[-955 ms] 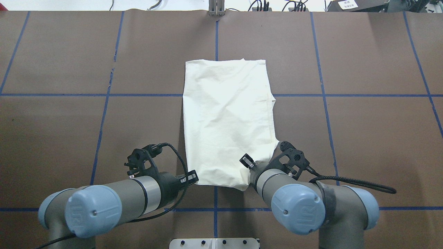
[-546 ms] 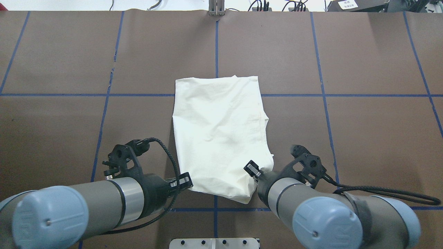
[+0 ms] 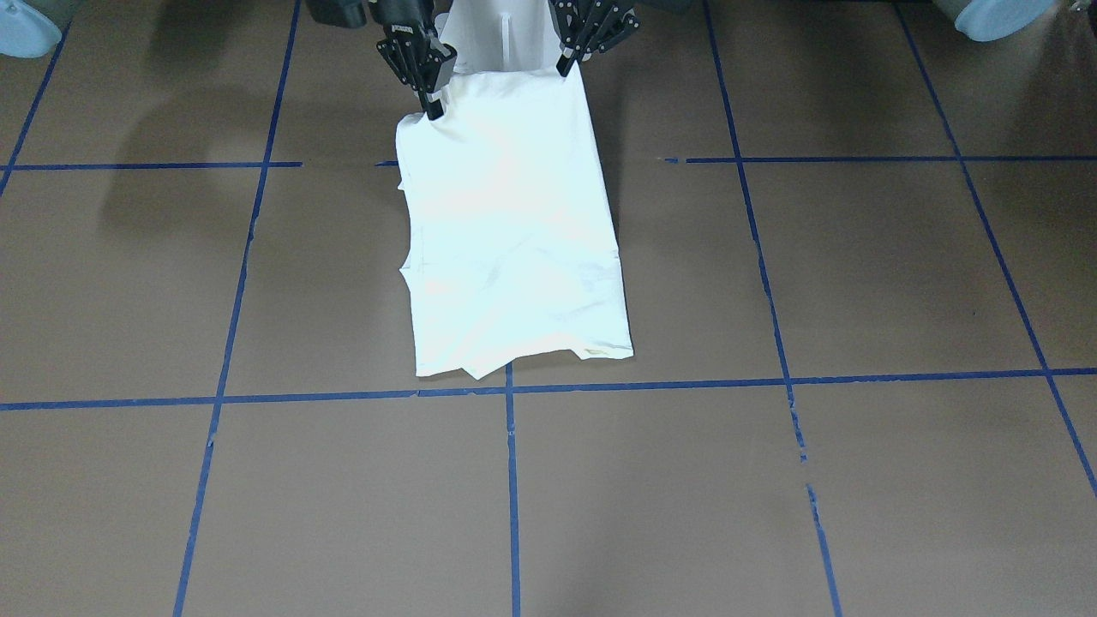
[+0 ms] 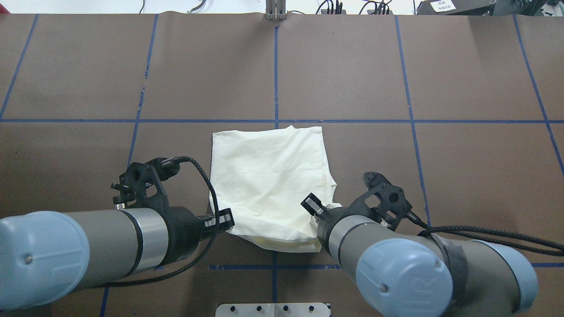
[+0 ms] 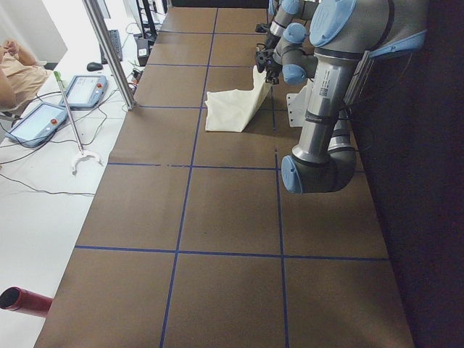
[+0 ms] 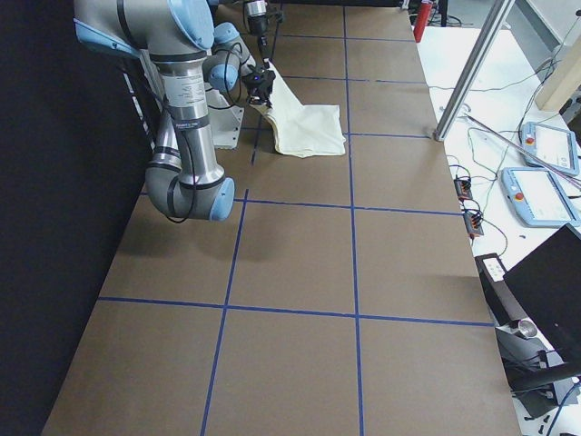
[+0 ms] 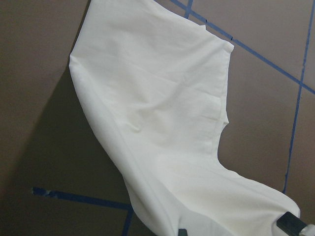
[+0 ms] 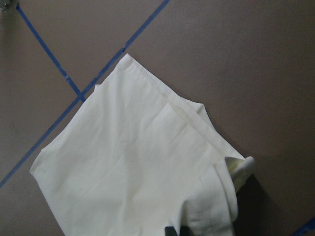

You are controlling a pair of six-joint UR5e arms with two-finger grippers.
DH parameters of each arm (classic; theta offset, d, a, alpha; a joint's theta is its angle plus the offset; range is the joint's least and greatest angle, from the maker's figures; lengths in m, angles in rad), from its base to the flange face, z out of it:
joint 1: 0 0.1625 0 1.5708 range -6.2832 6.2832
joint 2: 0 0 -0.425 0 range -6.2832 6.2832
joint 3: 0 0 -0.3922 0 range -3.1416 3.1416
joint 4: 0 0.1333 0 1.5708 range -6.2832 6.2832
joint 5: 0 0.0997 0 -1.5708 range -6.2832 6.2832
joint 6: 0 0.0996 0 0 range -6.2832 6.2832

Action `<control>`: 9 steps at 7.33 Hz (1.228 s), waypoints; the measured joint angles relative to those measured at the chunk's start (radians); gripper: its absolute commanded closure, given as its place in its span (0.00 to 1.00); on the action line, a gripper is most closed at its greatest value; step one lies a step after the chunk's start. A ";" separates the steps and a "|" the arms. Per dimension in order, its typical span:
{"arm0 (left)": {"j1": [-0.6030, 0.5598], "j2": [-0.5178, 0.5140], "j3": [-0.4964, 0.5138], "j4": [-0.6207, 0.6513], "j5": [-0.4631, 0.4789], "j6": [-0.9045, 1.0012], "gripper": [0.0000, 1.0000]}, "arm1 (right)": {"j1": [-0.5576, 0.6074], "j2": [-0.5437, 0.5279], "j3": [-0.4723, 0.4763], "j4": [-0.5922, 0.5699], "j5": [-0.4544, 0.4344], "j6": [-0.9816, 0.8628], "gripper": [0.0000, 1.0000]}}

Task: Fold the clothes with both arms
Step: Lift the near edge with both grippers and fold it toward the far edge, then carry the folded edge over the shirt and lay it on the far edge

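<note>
1. Two grippers, both clamped tight on cloth. The left gripper (image 3: 566, 64) & right gripper (image 3: 433, 103) each pinch one corner of the shirt's near edge, the edge by the robot, and hold it up off the table (image 4: 352, 66).
2. Where it is: the cream shirt (image 4: 269, 176) sits mid-table, close to the robot, plain side up. It is long & narrow. The far end lies flat and the near end hangs from the grippers.
3. What changed: a sec ago the far edge lay well past the crosswise blue tape line (image 4: 396, 121). Half a sec ago it lay across that line. Now it stops just on the robot's side of it. The left arm (image 4: 101, 246) & right arm (image 4: 476, 268) have lifted the near edge higher, dragging the shirt toward the base.
4. What that means, I think: the drag pulls the cloth smooth & into easy reach. The next fold, near edge over to far edge, isn't done yet.
5. Writing: no cat & no letters show on the shirt. The blue cap (image 4: 403, 279) on the right arm has a faint raised mark, maybe "UR". A white paper label (image 4: 443, 5) sits past the table's far right corner, print too small to read.
</note>
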 measured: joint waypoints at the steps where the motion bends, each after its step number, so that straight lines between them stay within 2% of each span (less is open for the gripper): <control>1: -0.057 -0.023 0.053 -0.002 -0.025 0.050 1.00 | 0.055 0.038 -0.056 0.001 0.018 -0.021 1.00; 2: -0.105 -0.045 0.110 -0.005 -0.043 0.094 1.00 | 0.106 0.071 -0.122 0.015 0.037 -0.040 1.00; 6: -0.205 -0.075 0.325 -0.102 -0.055 0.178 1.00 | 0.206 0.148 -0.462 0.245 0.074 -0.101 1.00; 7: -0.212 -0.092 0.385 -0.135 -0.054 0.181 1.00 | 0.212 0.159 -0.530 0.283 0.074 -0.111 1.00; 9: -0.214 -0.122 0.482 -0.174 -0.051 0.182 1.00 | 0.215 0.164 -0.606 0.323 0.074 -0.125 1.00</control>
